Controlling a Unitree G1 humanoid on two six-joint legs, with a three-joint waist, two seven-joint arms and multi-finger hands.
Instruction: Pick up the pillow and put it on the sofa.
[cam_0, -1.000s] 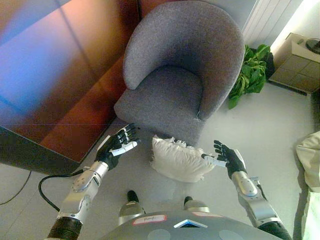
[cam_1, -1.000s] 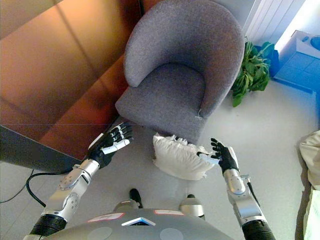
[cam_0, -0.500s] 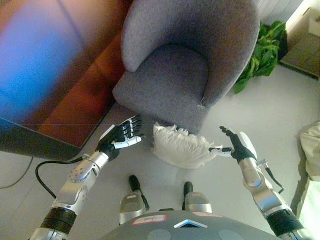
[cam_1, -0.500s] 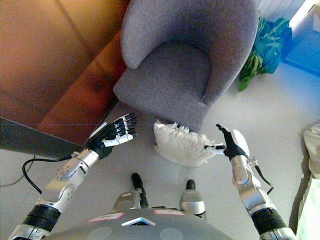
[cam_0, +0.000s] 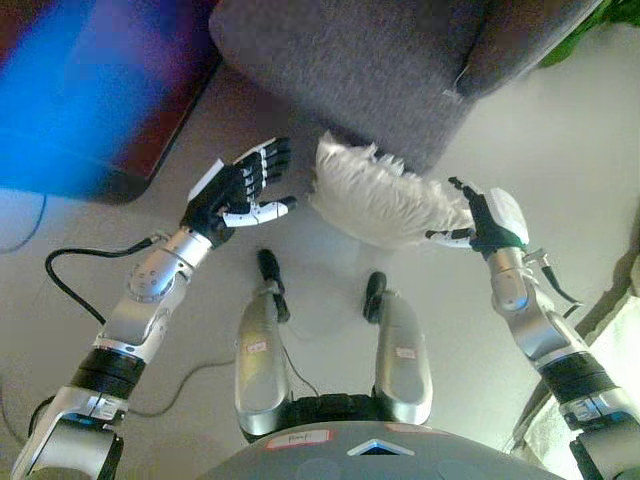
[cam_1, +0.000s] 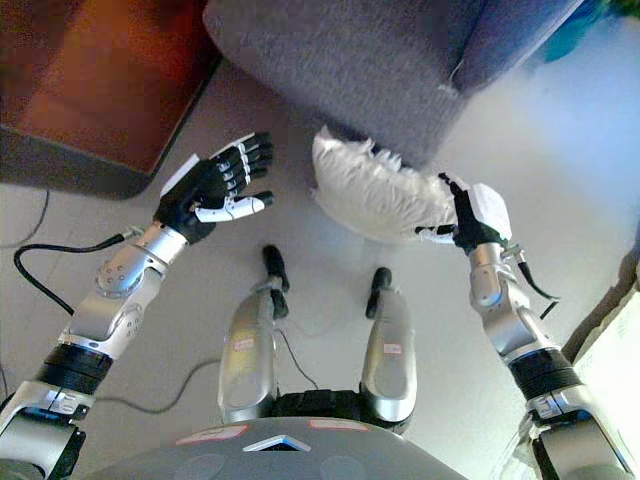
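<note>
— Where is the pillow (cam_0: 385, 200) now?

— The white pillow lies on the pale floor (cam_0: 560, 170), just at the front edge of the grey sofa (cam_0: 350, 60). Its far side seems to lean against the front of the sofa, but the contact line is in shade, so I cannot say this for sure. The seat of the sofa holds nothing that I can see; the pillow is below it, on the floor.

— And the left hand (cam_0: 240, 190)?

— It is in the air to the left of the pillow, near but apart from it. The palm faces toward the pillow, the fingers are straight and a little spread, the thumb points toward the pillow's left end. It holds nothing.

— The right hand (cam_0: 483, 220)?

— It is at the right end of the pillow. The fingers are straight and spread, not closed around anything. The fingertips (cam_1: 443, 180) lie at the pillow's edge and appear to touch the fabric there; the thumb is over the near edge of that end.

— What else is around?

— A dark cabinet with a brown top (cam_1: 90, 90) stands to the left of the sofa, its near corner close behind the left hand. The pillow is between the two hands.
</note>
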